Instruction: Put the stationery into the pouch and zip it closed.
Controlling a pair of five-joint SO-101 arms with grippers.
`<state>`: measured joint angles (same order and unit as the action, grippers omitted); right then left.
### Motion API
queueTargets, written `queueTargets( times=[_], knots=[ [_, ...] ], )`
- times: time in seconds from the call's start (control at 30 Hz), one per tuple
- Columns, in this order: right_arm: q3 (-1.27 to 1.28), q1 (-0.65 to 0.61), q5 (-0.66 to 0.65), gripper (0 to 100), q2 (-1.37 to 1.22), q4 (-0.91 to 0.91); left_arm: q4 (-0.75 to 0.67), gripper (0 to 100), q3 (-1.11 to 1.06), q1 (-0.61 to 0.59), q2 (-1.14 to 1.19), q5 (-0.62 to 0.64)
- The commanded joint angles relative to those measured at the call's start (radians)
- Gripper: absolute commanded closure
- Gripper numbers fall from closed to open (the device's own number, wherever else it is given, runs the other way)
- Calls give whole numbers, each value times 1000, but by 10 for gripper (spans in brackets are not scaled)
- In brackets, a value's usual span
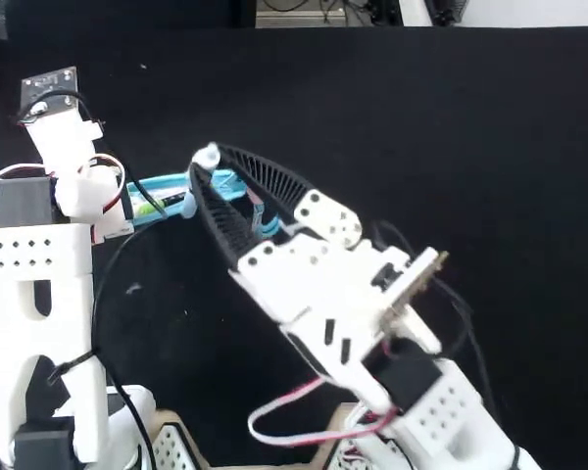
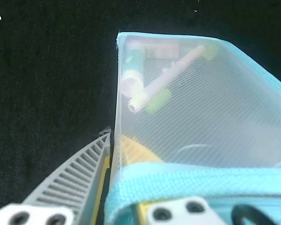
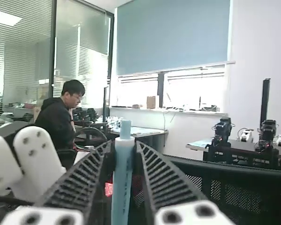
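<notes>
The pouch [image 2: 192, 112] is translucent mesh with teal trim, and it holds a white pen [image 2: 171, 77] and green-capped items. My left gripper [image 2: 113, 140] is shut on the pouch's teal edge, one ribbed finger [image 2: 77, 176] outside the mesh. In the high view the pouch [image 1: 167, 196] shows as a blue strip between the two arms, partly hidden by my right gripper [image 1: 208, 162]. That right gripper [image 3: 125, 140] is tilted up off the table and shut on a light blue pen-like stick [image 3: 123, 178] with a pale tip [image 1: 207, 155].
A black cloth [image 1: 451, 137] covers the table, with open room at the back and right. The left arm's white body [image 1: 34, 294] stands at the left edge, the right arm's body [image 1: 412, 382] at the lower right, with loose cables [image 1: 294, 406] near the front.
</notes>
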<state>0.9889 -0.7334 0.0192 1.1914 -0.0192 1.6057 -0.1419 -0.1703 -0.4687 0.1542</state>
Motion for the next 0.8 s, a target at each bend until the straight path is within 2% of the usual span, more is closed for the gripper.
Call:
queueTargets(
  times=[0.0, 0.33, 0.53, 0.77],
  knots=[
    [22, 69, 8, 988, -39, -121, -3, 970, -22, -13, 6, 2],
    [19, 74, 12, 988, 16, -126, -3, 970, -22, -13, 9, 2],
    [-18, -2, 9, 988, 105, -126, -5, 970, -22, -13, 9, 2],
    [-31, -9, 9, 988, -4, -157, -5, 970, -22, -13, 9, 2]
  ],
)
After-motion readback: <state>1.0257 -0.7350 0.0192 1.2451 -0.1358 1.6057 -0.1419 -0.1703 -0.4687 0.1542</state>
